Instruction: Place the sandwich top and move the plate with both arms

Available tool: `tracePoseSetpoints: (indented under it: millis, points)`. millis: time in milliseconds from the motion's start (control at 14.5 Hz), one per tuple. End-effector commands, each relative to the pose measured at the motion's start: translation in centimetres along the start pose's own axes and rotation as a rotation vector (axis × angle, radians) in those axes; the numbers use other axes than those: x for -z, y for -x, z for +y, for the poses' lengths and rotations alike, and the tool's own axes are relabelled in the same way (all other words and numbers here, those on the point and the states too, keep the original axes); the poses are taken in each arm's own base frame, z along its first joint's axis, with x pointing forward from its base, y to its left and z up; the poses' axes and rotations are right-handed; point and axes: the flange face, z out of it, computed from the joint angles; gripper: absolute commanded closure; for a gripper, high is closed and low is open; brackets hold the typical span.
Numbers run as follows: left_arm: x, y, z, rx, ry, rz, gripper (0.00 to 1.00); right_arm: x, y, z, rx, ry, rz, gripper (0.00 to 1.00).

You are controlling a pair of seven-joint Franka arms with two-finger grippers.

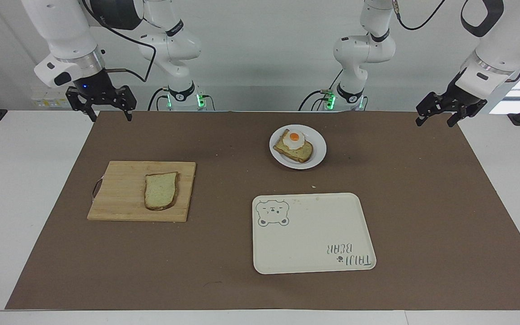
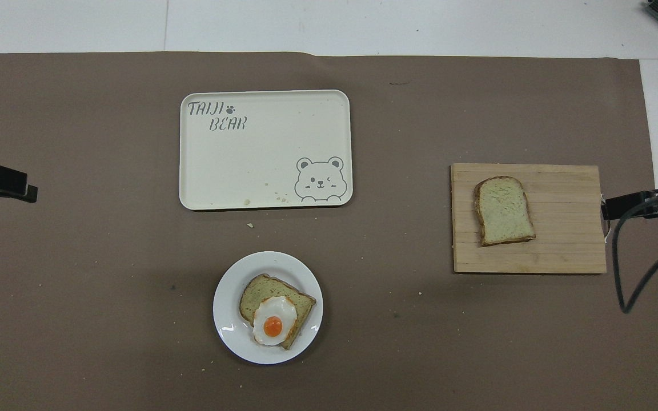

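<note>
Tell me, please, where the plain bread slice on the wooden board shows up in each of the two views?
Facing view: the sandwich top lies on the cutting board, left of centre.
Overhead view: the sandwich top lies on the same cutting board, toward the right edge.
Shared landmark: the bear tray.

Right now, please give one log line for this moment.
top on board | plate untouched | right pincer open, over mat edge | left pincer open, waits
</note>
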Motion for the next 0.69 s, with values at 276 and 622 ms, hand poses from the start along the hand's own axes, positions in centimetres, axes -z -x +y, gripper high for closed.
tracePoseSetpoints:
  millis: [276,622]
  points:
    - [-0.5,1.2,-2.3,-0.006,0.102,0.002,0.00,-10.6,-3.3,2.0,0.034,-0.074,-0.008,0.00]
    - [-1.5,1.1,-2.1,0.000,0.153,-0.001,0.00,-17.9,-5.6,2.1,0.077,-0.129,-0.032,0.00]
